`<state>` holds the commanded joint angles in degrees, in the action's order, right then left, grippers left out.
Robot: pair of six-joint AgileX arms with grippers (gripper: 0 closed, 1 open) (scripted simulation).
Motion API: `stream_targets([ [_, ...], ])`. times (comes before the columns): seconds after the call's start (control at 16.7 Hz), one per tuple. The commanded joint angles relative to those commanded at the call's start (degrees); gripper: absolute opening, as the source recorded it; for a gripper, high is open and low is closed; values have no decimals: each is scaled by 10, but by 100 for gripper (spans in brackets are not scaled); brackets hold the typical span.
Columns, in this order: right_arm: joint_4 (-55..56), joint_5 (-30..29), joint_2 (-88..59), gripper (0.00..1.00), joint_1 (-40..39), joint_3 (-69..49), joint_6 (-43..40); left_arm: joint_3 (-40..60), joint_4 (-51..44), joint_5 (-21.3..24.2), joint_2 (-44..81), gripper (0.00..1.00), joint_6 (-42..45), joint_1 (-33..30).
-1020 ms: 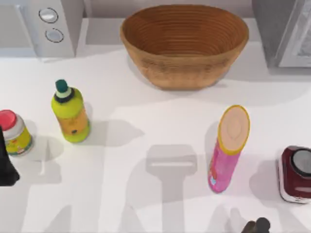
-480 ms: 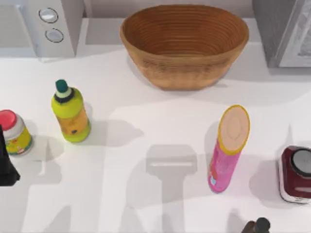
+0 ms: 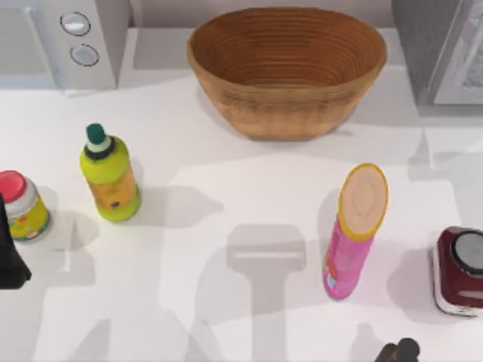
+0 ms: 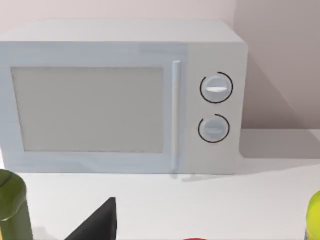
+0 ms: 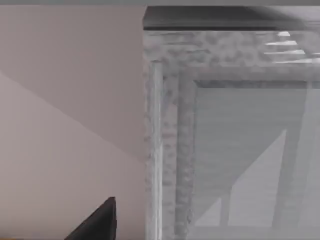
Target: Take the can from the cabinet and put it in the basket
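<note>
The orange-brown wicker basket [image 3: 287,68] stands at the back middle of the table. The grey cabinet [image 3: 426,45] is at the back right corner, with its pale-framed door [image 3: 462,72] at the top view's right edge. The can is hidden. The right wrist view faces the cabinet's mottled grey door frame [image 5: 167,140] from close by, with a dark part of my right gripper [image 5: 100,222] in the foreground. The dark top of a brown bottle [image 3: 400,351] is at the front edge. My left arm [image 3: 7,256] is parked at the left edge.
A white microwave with two knobs [image 3: 75,38] stands back left. A green-yellow bottle [image 3: 109,175] and a red-lidded jar [image 3: 21,205] stand on the left. A tall pink tube [image 3: 353,234] and a dark red jar [image 3: 459,271] stand front right.
The right arm's shadow has shifted across the table's right side toward the cabinet. The objects and the left arm have stayed put.
</note>
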<state>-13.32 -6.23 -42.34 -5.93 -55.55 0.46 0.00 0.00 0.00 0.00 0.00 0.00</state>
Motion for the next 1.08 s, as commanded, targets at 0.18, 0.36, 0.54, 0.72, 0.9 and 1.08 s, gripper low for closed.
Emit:
stream_targets([
  [0.18,-32,-15,-103,100,-14,-135,1,0,0,0,0,100,0,0],
  [0.36,-61,-29,-194,100,-27,-255,3,0,0,0,0,100,0,0],
  [0.54,-84,-40,-267,100,-37,-350,4,0,0,0,0,100,0,0],
  [0.72,-99,-47,-316,100,-43,-415,4,0,0,0,0,100,0,0],
  [0.9,-106,-50,-337,100,-46,-443,4,0,0,0,0,100,0,0],
  [1.08,-106,-50,-337,100,-46,-443,4,0,0,0,0,100,0,0],
])
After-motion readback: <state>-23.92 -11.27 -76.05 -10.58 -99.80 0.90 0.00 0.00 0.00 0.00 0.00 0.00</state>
